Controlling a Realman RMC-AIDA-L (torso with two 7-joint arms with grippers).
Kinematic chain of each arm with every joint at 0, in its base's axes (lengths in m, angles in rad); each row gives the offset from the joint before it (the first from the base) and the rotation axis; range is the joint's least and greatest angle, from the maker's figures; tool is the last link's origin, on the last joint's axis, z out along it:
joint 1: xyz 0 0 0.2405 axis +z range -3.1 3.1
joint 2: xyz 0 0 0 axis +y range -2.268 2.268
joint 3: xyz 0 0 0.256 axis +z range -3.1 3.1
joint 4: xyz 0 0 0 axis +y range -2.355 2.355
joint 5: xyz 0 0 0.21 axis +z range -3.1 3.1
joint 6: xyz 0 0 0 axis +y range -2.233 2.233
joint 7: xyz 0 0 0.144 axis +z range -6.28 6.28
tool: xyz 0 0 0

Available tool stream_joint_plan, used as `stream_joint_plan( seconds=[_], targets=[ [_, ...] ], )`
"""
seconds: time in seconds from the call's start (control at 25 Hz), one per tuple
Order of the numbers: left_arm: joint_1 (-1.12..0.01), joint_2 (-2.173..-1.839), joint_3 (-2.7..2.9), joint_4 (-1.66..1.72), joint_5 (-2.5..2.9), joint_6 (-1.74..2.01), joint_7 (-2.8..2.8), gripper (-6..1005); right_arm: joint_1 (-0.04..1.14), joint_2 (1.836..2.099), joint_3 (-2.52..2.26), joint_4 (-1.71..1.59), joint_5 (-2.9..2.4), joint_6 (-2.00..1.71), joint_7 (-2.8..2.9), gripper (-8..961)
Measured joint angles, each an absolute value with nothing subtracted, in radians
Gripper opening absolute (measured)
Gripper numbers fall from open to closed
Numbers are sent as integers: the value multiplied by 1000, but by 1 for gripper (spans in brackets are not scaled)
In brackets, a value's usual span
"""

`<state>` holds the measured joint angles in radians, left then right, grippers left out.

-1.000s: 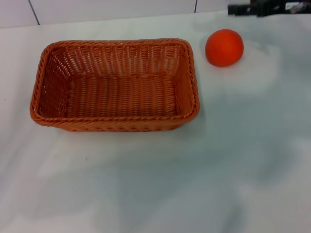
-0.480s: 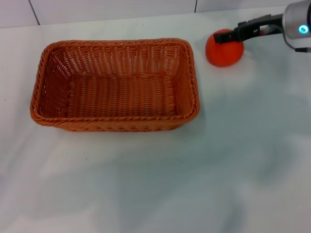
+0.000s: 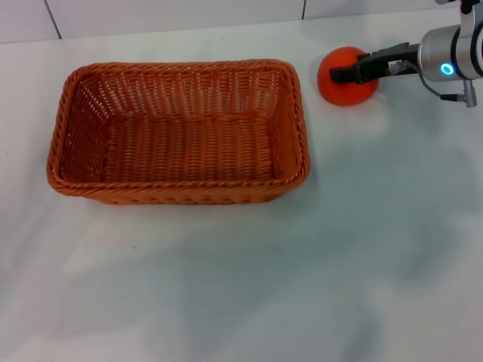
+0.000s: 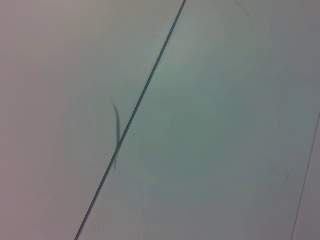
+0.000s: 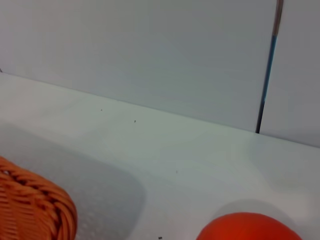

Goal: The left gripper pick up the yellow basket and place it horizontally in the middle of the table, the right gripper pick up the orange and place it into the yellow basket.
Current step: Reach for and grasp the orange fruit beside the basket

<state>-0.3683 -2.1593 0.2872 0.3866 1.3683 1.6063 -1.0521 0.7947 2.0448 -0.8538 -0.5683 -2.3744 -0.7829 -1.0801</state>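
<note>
The basket (image 3: pixel 178 132), orange-brown wicker with a braided rim, lies lengthwise across the white table (image 3: pixel 339 249), left of centre and empty. The orange (image 3: pixel 343 84) sits on the table just past the basket's far right corner. My right gripper (image 3: pixel 349 66), black fingers on a silver wrist with a blue ring light, reaches in from the right and is starting to close on the orange, open and holding nothing. The right wrist view shows the top of the orange (image 5: pixel 250 227) and a corner of the basket (image 5: pixel 35 210). The left gripper is out of view.
A white wall (image 3: pixel 173 15) with dark seams runs along the table's far edge, close behind the orange. The left wrist view shows only a pale surface with a dark seam (image 4: pixel 135 110).
My right gripper has come in from the far right corner, moving left and down, and is now starting to close on the orange. The basket and the orange have not moved.
</note>
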Motion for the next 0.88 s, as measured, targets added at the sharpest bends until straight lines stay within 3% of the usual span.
stream_joint_plan(
  seconds=[0.28, 0.52, 0.88],
  targets=[
    [-368, -2160, 285, 386, 1368, 1609, -1056, 676, 790, 2047, -848, -568, -2367, -783, -1100, 447],
    [-365, -2159, 281, 387, 1368, 1611, -1079, 676, 787, 2049, -845, -567, -2355, -781, -1106, 265],
    [-358, -2158, 281, 387, 1368, 1615, -1086, 676, 704, 2028, -812, -580, -2036, -802, -1197, 218]
  ],
)
